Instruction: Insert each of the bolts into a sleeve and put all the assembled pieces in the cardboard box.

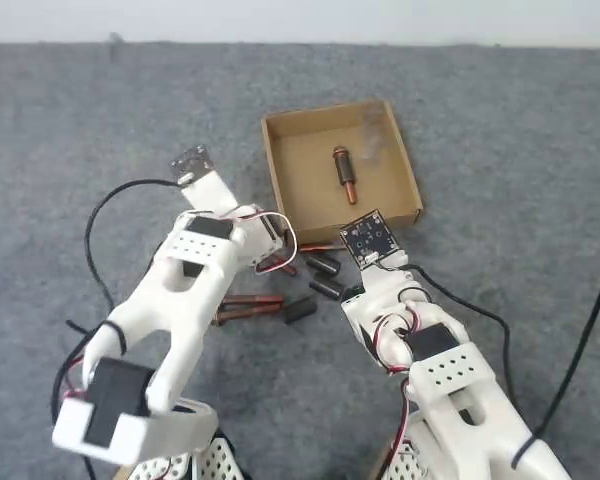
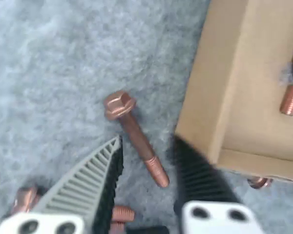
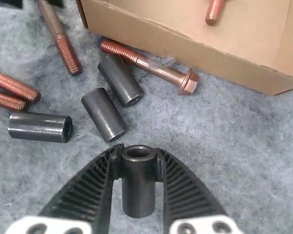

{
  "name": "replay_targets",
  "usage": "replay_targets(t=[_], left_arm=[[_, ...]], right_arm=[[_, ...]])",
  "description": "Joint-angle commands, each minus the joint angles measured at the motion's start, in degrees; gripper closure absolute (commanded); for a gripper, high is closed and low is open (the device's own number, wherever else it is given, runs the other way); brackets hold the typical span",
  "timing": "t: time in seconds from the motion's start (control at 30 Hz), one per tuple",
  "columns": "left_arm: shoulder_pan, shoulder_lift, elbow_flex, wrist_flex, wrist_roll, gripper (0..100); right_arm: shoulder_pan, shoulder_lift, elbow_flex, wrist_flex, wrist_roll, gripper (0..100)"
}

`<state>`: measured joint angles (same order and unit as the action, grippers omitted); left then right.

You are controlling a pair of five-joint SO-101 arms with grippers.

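Right claw [image 3: 136, 158]: you see it clamped on a sleeve [image 3: 137, 190].
Left claw [image 2: 147, 144]: spread apart, a bolt [image 2: 132, 127] between its fingers.
Cardboard box [image 1: 412, 175]: holds one assembled piece [image 1: 344, 172].

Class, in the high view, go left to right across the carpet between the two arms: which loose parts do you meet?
two bolts lying together → lone sleeve → pair of sleeves

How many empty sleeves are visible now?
4 sleeves: three on the carpet beside the cardboard box, one sleeve in the right gripper. Others may be hidden.
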<state>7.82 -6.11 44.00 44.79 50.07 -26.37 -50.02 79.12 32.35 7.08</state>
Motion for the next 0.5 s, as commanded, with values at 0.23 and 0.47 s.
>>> replay_targets(t=[0.23, 0.47], left_arm=[[-0.4, 7.0, -5.1, -0.4, 1.5, 85], [-1.5, 13.5, -10.2, -0.4, 3.8, 91]], right_arm=[[0.4, -2.2, -0.4, -1.1, 0.7, 97.1], [0.4, -2.2, -0.4, -1.1, 0.7, 97.1]])
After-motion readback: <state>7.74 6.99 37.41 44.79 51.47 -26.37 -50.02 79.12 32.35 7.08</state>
